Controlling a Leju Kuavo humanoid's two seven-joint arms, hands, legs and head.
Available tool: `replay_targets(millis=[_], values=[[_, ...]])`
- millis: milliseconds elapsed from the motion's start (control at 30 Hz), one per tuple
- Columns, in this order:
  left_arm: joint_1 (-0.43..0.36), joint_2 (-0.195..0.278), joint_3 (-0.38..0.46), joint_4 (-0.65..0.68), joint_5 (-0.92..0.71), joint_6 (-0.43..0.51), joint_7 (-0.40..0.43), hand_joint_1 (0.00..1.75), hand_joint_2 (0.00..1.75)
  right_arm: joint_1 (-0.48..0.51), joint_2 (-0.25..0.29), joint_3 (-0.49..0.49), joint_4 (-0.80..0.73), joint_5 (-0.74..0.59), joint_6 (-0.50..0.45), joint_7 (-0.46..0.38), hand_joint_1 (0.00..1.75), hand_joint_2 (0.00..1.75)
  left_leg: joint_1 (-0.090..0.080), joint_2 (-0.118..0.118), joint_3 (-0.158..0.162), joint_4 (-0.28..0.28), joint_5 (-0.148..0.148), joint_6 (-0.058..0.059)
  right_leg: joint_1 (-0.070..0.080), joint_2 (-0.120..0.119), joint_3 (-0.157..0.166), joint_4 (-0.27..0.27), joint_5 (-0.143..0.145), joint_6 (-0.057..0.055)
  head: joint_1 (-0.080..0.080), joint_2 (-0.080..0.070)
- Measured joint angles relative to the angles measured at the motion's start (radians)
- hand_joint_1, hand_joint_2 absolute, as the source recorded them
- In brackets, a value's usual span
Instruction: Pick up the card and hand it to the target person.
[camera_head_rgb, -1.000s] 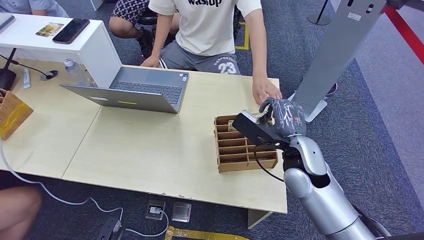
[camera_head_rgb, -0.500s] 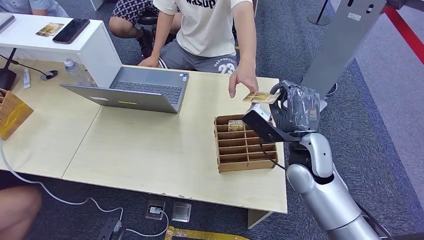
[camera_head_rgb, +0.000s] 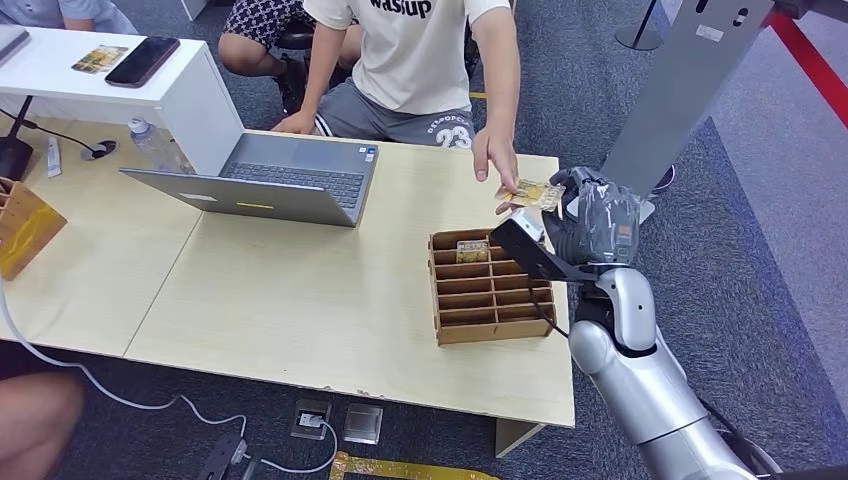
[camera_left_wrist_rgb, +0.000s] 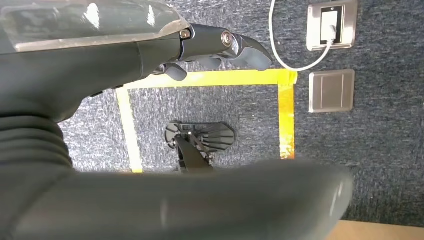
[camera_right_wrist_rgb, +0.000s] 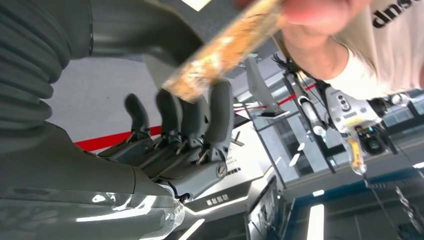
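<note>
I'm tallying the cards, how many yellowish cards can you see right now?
3. One card is held in the person's fingers, by the open right hand; one stands in the wooden slotted box; one lies on the white shelf beside the phone. More may be hidden.

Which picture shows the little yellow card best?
The head view: the small yellow patterned card appears whole there, between the person's hand and the right robot hand. The right wrist view shows it close but blurred and edge-on. The left wrist view looks at the floor.
</note>
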Motion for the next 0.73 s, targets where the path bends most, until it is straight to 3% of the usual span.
replay_targets(millis=[33, 167, 400, 567, 733], values=[[0.000, 0.000, 0.000, 0.000, 0.000, 0.000, -0.002, 0.00, 0.00, 0.001, 0.002, -0.002, 0.007, -0.003, 0.001, -0.001, 0.00, 1.75, 0.000, 0.000, 0.000, 0.000, 0.000, 0.000, 0.000, 0.000, 0.000, 0.000, 0.000, 0.000, 0.000, 0.000], [0.000, 0.000, -0.001, 0.000, 0.007, 0.001, -0.007, 0.00, 0.00, 0.011, 0.012, -0.016, 0.020, -0.110, 0.032, -0.051, 0.00, 1.75, 0.000, 0.000, 0.000, 0.000, 0.000, 0.000, 0.000, 0.000, 0.000, 0.000, 0.000, 0.000, 0.000, 0.000], [0.001, 0.000, -0.001, 0.000, 0.022, 0.011, -0.002, 0.00, 0.00, 0.074, 0.029, -0.059, -0.002, -0.580, 0.169, -0.219, 0.00, 1.75, 0.000, 0.000, 0.000, 0.000, 0.000, 0.000, 0.000, 0.000, 0.000, 0.000, 0.000, 0.000, -0.001, 0.000], [0.002, 0.000, -0.001, 0.000, 0.030, 0.019, 0.007, 0.00, 0.00, 0.148, 0.011, -0.082, -0.082, -0.819, 0.226, -0.235, 0.00, 1.75, 0.000, 0.000, 0.000, 0.000, 0.000, 0.000, 0.000, 0.000, 0.000, 0.000, 0.000, 0.000, 0.000, 0.000], [0.003, 0.000, -0.001, 0.000, 0.036, 0.023, 0.011, 0.00, 0.00, 0.218, -0.021, -0.092, -0.163, -0.955, 0.277, -0.221, 0.00, 1.75, 0.000, 0.000, 0.000, 0.000, 0.000, 0.000, 0.000, 0.000, 0.000, -0.001, 0.000, 0.000, 0.000, 0.000]])
